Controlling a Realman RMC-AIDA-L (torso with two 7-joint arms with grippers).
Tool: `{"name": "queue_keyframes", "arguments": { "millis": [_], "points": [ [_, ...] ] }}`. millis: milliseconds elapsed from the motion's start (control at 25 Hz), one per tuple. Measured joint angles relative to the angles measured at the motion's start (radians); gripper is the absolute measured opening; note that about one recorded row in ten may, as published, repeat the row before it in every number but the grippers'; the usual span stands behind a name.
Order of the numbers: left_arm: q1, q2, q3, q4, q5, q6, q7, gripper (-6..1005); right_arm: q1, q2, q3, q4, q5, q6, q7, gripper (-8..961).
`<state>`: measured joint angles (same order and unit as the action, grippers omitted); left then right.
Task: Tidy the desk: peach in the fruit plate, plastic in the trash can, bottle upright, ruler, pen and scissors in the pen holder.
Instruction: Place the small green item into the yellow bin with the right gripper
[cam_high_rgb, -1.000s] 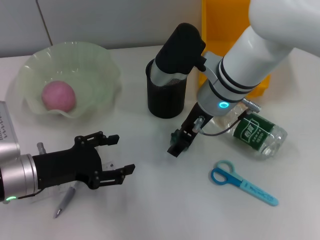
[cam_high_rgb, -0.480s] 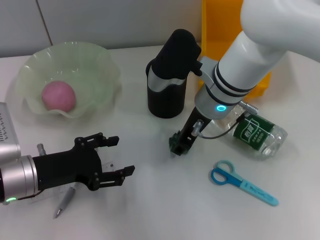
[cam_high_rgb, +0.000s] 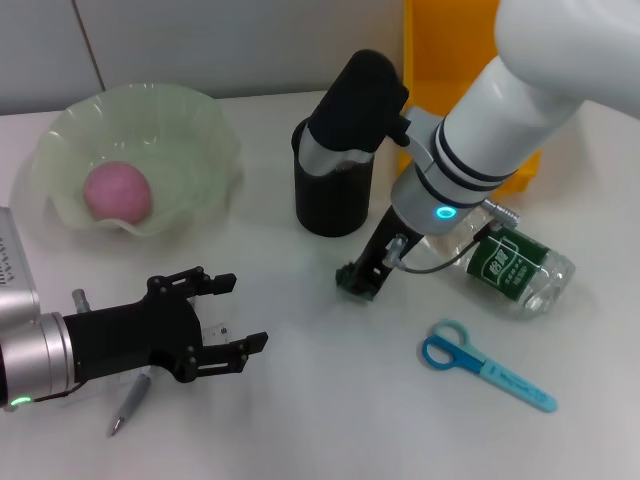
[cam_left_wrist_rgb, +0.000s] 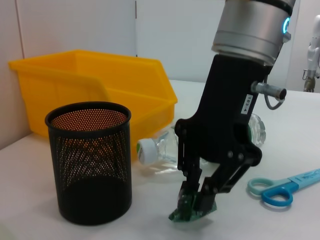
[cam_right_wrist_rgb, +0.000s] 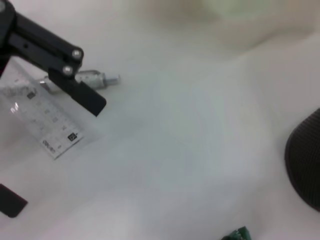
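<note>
White desk: left hand (cam_high_rgb: 215, 322) partly hides ruler (cam_right_wrist_rgb: 41, 116).

White tabletop (cam_high_rgb: 330, 400) meets a pale panelled wall (cam_high_rgb: 200, 40).

Bare desk (cam_high_rgb: 330, 400) mid-front; pen holder (cam_high_rgb: 332, 190), bottle (cam_high_rgb: 510, 265) flank right arm.

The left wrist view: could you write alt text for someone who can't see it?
The right gripper pinches a small green piece of plastic at the white table, beside an empty black mesh pen holder. Behind lie a bottle on its side, a yellow bin and blue scissors.
</note>
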<state>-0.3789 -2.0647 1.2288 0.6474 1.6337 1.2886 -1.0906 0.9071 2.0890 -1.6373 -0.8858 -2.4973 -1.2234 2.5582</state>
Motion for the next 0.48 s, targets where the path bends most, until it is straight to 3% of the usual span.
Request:
{"name": "queue_keyframes", "arguments": {
  "millis": [240,480],
  "points": [
    [0.002,0.000,0.000,0.001,0.000,0.001,0.000,827,-0.075,-0.005,0.050,-0.176,-0.001,-0.062,0.005,200],
    [0.003,0.000,-0.002,0.001,0.000,0.000,0.000,827,-0.121,-0.010,0.173,-0.323,-0.026,-0.116,0.005,156]
  ]
}}
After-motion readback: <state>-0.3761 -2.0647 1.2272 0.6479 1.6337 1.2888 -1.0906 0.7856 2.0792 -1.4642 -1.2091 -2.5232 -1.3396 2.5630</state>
